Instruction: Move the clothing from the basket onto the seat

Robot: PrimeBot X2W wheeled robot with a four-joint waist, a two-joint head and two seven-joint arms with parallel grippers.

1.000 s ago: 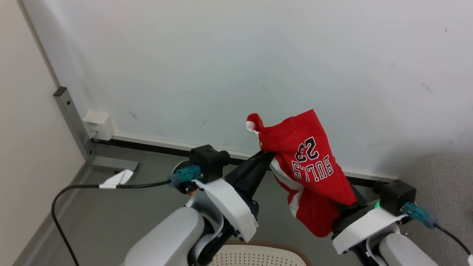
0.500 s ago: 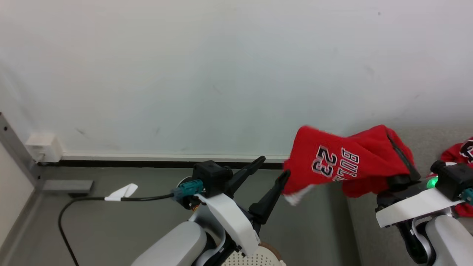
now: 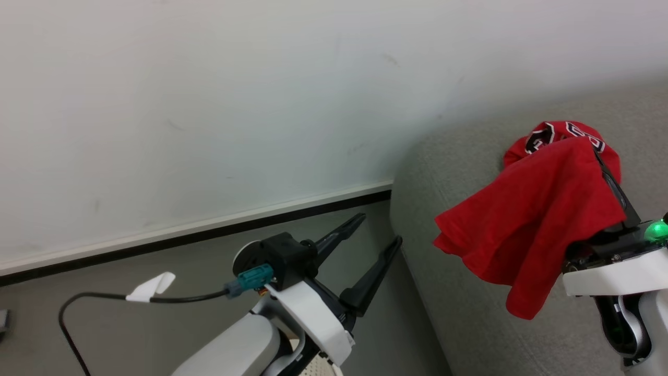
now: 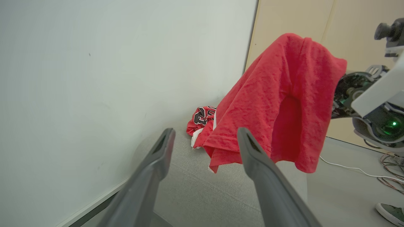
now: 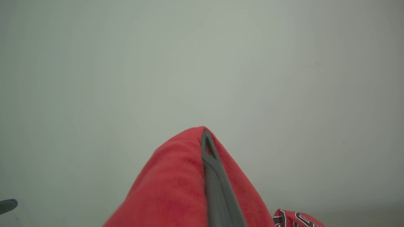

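At the bottom centre of the head view the left gripper (image 3: 378,233) stands wide open and empty, its two long dark fingers (image 3: 371,274) spread over grey floor (image 3: 130,334) and touching nothing; in the left wrist view the left gripper (image 4: 205,132) shows the same broad gap. At the right edge of the head view the right gripper (image 3: 600,156) is closed on a red garment (image 3: 527,230), which drapes over it and hangs free above the light-grey seat (image 3: 469,324). One finger (image 5: 214,183) shows in the right wrist view, running up mid-frame with red cloth on both sides; the other is buried. Farther back, a second red garment (image 4: 202,116) with black-and-white lettering lies crumpled on the seat against the pale wall (image 3: 209,104).
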